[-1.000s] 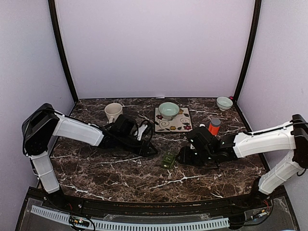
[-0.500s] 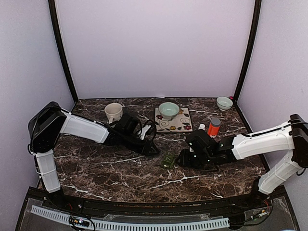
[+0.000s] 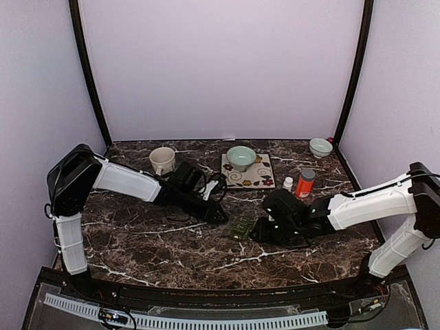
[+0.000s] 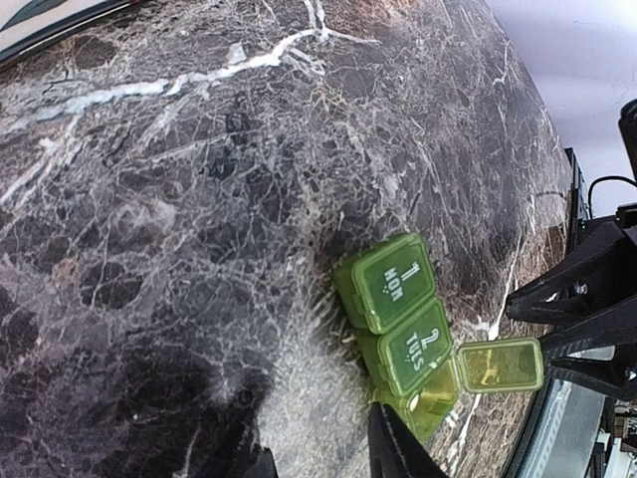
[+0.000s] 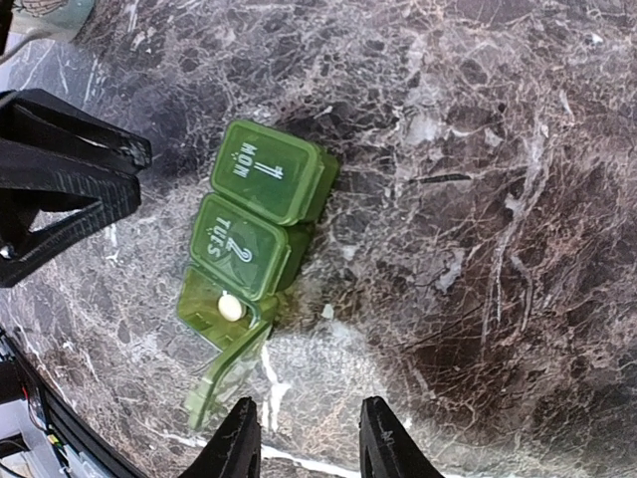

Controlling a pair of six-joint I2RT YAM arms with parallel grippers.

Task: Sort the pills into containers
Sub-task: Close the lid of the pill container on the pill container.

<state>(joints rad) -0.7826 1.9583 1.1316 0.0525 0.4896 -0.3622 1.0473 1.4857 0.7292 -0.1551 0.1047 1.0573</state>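
While both arms are reaching low over the table [image 3: 172,254] toward each other, the pill-box [image 3: 240,227] is lying between them at mid-table, near each set of tips. The MON and TUES compartments are sitting shut. The end compartment is standing open, its lid [image 5: 224,383] hanging off to the side, and one white pill [image 5: 230,308] is resting inside.

Judging from that, the step in hand is finishing this compartment: pill in, lid not yet pressed down. The next move is likely calling for one gripper to swing the lid over and push it until it snaps, with the other steadying the strip so it is not skidding on the marble.

Left gripper [image 3: 218,216] is stretching out flat from the mug [image 3: 162,159] side, fingers [image 4: 390,450] parted, gripping nothing. Right gripper [image 3: 260,229] is angling down from the opposite side, fingers [image 5: 242,443] likewise parted over bare marble, empty, with the open lid just ahead of them.
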